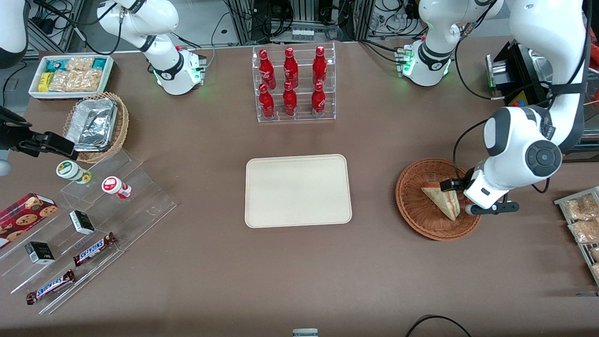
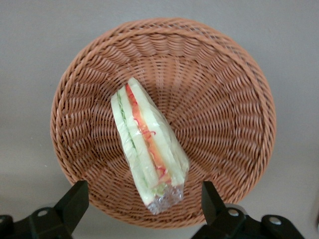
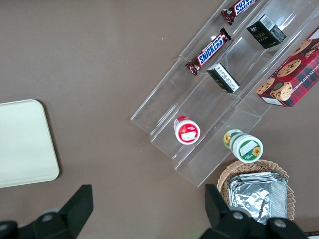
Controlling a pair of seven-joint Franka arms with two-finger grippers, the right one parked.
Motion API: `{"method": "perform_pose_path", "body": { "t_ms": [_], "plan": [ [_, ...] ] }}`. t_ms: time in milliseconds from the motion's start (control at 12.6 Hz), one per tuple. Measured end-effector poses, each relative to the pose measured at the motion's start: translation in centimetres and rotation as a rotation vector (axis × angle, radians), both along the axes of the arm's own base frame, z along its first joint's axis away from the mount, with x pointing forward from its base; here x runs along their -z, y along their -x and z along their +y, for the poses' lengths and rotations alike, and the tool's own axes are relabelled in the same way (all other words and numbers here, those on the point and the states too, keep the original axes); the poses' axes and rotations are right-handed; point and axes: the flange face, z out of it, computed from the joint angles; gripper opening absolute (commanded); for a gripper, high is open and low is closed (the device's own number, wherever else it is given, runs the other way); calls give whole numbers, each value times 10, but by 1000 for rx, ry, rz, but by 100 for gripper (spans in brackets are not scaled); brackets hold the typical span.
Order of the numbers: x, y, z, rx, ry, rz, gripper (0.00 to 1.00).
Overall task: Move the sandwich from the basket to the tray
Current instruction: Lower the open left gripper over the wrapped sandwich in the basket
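Note:
The sandwich [image 1: 442, 200], a plastic-wrapped wedge of pale bread with red-orange and green filling, lies in the round reddish-brown wicker basket [image 1: 407, 206] toward the working arm's end of the table. In the left wrist view the sandwich [image 2: 147, 149] lies across the middle of the basket [image 2: 219, 114]. My left gripper [image 2: 143, 201] hovers well above the basket, open, its black fingers [image 2: 75, 201] apart on either side of the sandwich's wrapped end and touching nothing. From the front the gripper [image 1: 461, 199] hangs over the basket beside the sandwich. The cream tray [image 1: 298, 190] lies bare at the table's middle.
A clear rack of red bottles [image 1: 295, 84] stands farther from the front camera than the tray. Toward the parked arm's end are a tan basket of foil containers [image 1: 96, 126], a white snack bin [image 1: 70, 75] and an acrylic stepped stand [image 1: 93, 220]. Snack packets [image 1: 582, 224] lie beside the basket.

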Motion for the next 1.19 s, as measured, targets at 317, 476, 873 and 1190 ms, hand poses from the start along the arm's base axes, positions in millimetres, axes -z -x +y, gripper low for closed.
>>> {"method": "perform_pose_path", "body": {
  "t_ms": [317, 476, 873, 1190],
  "plan": [
    [13, 18, -3, -339, -23, -68, 100],
    [14, 20, -6, -443, -26, -81, 100],
    [27, 26, -6, -536, -22, -104, 100],
    [49, 31, -6, -545, -26, -86, 100]
  ]
}}
